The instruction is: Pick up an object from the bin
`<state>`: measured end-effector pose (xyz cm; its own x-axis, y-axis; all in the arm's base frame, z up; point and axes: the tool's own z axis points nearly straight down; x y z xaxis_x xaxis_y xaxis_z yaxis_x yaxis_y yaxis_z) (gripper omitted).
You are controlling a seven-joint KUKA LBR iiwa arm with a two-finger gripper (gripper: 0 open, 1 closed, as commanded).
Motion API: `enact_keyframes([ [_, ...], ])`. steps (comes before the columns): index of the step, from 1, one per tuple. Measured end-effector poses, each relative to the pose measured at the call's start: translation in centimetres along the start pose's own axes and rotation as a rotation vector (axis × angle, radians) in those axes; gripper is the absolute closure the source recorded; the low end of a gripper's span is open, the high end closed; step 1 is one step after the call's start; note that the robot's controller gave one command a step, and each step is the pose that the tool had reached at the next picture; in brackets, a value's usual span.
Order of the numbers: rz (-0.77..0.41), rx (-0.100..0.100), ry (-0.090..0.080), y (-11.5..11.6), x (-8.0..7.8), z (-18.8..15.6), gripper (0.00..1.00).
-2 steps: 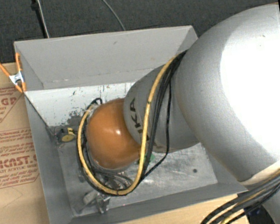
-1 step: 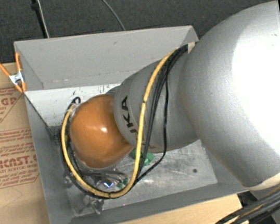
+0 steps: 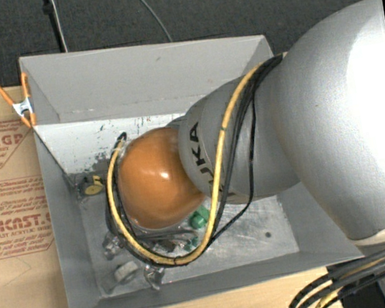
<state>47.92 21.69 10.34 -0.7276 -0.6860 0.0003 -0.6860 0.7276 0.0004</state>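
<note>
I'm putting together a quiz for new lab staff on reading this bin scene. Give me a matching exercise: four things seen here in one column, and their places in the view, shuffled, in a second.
Things
1. orange dome cover
2. green piece
3. small yellowish round piece
4. silvery metal bits

Places
A. lower left corner of the bin floor
B. by the left wall, upper part of the floor
C. over the middle of the floor
D. peeking out at the cover's lower right edge

Pairs: 1-C, 2-D, 3-B, 4-A
</note>
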Motion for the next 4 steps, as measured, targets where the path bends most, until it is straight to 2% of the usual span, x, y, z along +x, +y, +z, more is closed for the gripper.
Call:
enact_keyframes([
  [1, -0.164, 0.003, -0.008, 1.6, -2.5, 3.1, 0.00],
  [2, -0.162, 0.001, -0.004, 1.6, -2.6, 3.1, 0.00],
  [3, -0.162, 0.000, -0.006, 1.7, -2.7, 2.9, 1.00],
  [4, -0.162, 0.003, -0.009, 1.6, -3.0, -4.3, 1.00],
])
